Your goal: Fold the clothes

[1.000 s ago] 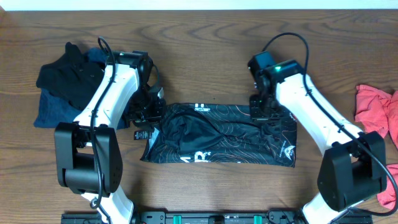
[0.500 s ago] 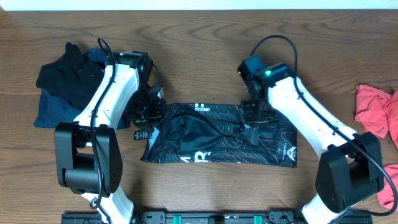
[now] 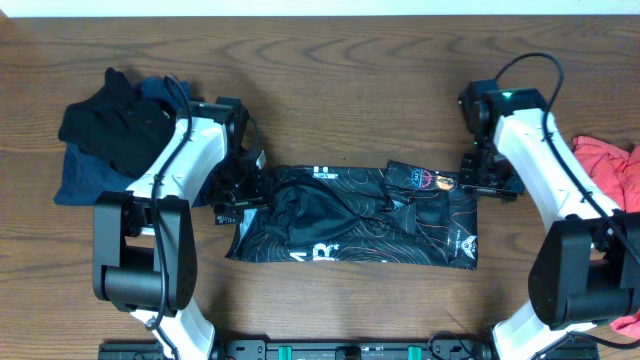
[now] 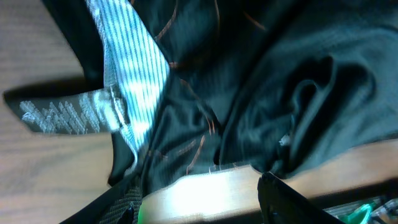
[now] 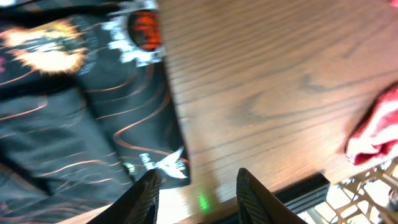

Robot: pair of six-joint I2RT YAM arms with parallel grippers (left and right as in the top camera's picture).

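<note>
The wooden worktop [image 3: 350,60] carries the black jersey [image 3: 350,225], folded flat at centre. A dark clothes pile [image 3: 110,140] lies far left, a pink garment [image 3: 605,175] at the right edge. Left tool [image 4: 198,190]: wide, empty, at the jersey's left edge. Right tool [image 5: 198,177]: jaws apart, empty, over bare wood just beside the jersey's right edge

1. Two robot arms: left arm [image 3: 170,160], right arm [image 3: 545,175].
2. One black patterned jersey [image 3: 350,225].
3. Two dark garments, stacked: black garment [image 3: 105,125], navy garment [image 3: 75,182].
4. Two pink-red cloth patches: upper patch [image 3: 605,170], lower patch [image 3: 630,322].
</note>
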